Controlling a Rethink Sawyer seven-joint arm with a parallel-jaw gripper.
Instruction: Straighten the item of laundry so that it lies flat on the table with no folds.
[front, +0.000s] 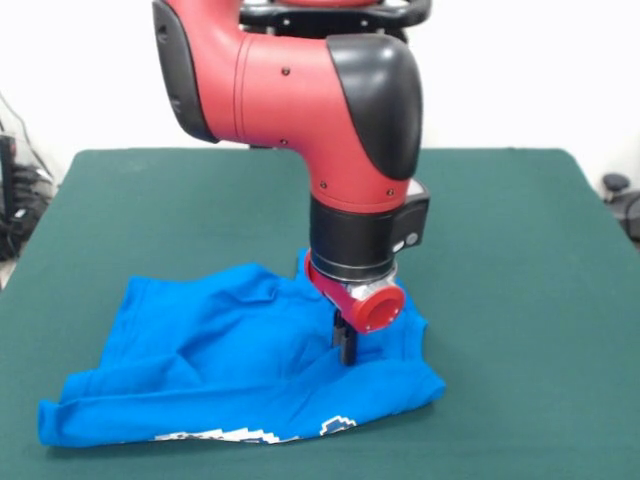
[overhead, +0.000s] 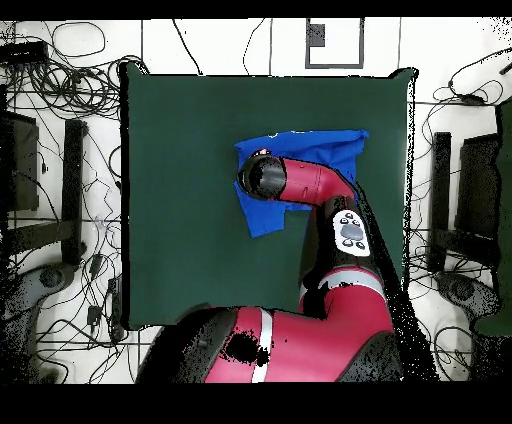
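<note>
Dark green cloth covered the broad surface (front: 510, 260), which filled most of the front view beneath a white wall, while the overhead view showed it ringed by pale floor strewn with black cables (overhead: 75, 75). On it lay the item of laundry (front: 200, 360), a bright blue T-shirt, rumpled and folded over on itself in the lower left and lower centre of the front view; a strip of white, pixel-style graphic (front: 250, 436) peeped out along its bottom edge. From overhead the shirt (overhead: 320, 150) sat in the upper centre of the green area, partly hidden by the arm. The red and black arm (front: 330, 90) came down from the top of the front view, and its claw (front: 344, 342) stood upright on the shirt's right-hand part, the dark tips pressed into the cloth close together. Whether they pinched any fabric could not be told. Creases ran across the shirt to the left of the claw.
</note>
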